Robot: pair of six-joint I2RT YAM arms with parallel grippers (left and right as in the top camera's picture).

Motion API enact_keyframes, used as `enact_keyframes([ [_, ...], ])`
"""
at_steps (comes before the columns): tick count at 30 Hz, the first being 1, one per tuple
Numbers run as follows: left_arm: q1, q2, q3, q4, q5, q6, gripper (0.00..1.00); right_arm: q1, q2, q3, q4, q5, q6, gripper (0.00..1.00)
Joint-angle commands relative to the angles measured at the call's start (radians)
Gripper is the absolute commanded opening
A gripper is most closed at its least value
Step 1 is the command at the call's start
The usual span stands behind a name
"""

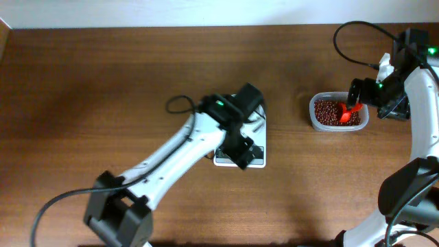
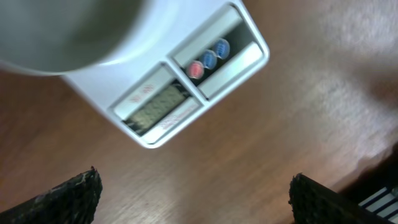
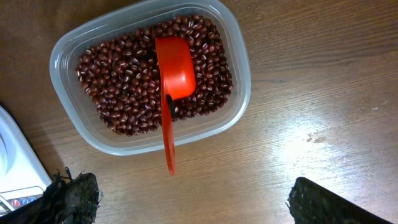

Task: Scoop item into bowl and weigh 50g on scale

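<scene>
Wood-grain table (image 3: 323,93); clear plastic tub (image 3: 244,93); glossy plastic scoop (image 3: 176,68); smooth plastic scale (image 2: 242,62).

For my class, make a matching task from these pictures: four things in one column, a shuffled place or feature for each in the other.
1 red plastic scoop
2 clear plastic tub
3 small white kitchen scale
4 round white bowl

a stands on the scale
b holds red-brown beans
c lies on the beans, handle over the rim
d has blue and red buttons

Pairs: 1-c, 2-b, 3-d, 4-a

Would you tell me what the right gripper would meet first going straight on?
Probably the scoop handle, jutting over the tub rim below the open right gripper; depth is unclear, so perhaps bare table beside it.
</scene>
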Motion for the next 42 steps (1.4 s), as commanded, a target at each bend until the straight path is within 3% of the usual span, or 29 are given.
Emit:
enact_keyframes([
  [1, 0.197, -0.117, 0.016, 0.065, 0.028, -0.021, 0.99, 0.005, -0.021, -0.005, 0.003, -0.01, 0.001, 0.99],
  [8, 0.57, -0.129, 0.016, 0.355, 0.052, -0.065, 0.99, 0.005, -0.021, -0.005, 0.003, -0.009, 0.001, 0.99],
  [14, 0.692, -0.042, 0.016, 0.337, 0.053, -0.066, 0.99, 0.005, -0.021, -0.005, 0.003, -0.01, 0.001, 0.99],
  [23, 0.69, 0.052, 0.014, 0.131, 0.073, -0.066, 0.99, 0.005, -0.021, -0.005, 0.003, -0.01, 0.001, 0.99],
  [28, 0.618, 0.056, -0.042, 0.047, 0.126, -0.061, 0.99, 0.005, -0.021, -0.005, 0.003, -0.01, 0.001, 0.99],
  [33, 0.454, 0.035, -0.053, -0.023, 0.229, 0.257, 0.99, 0.005, -0.021, -0.005, 0.003, -0.009, 0.001, 0.99],
  [35, 0.41, 0.012, -0.084, -0.006, 0.229, 0.311, 0.99, 0.005, -0.021, -0.005, 0.003, -0.01, 0.001, 0.99],
  [37, 0.403, -0.033, -0.145, 0.039, 0.242, 0.29, 0.99, 0.005, -0.021, -0.005, 0.003, -0.01, 0.001, 0.99],
  [42, 0.402, -0.278, -0.438, 0.257, 0.262, 0.34, 0.99, 0.005, -0.021, -0.005, 0.003, -0.01, 0.001, 0.99],
])
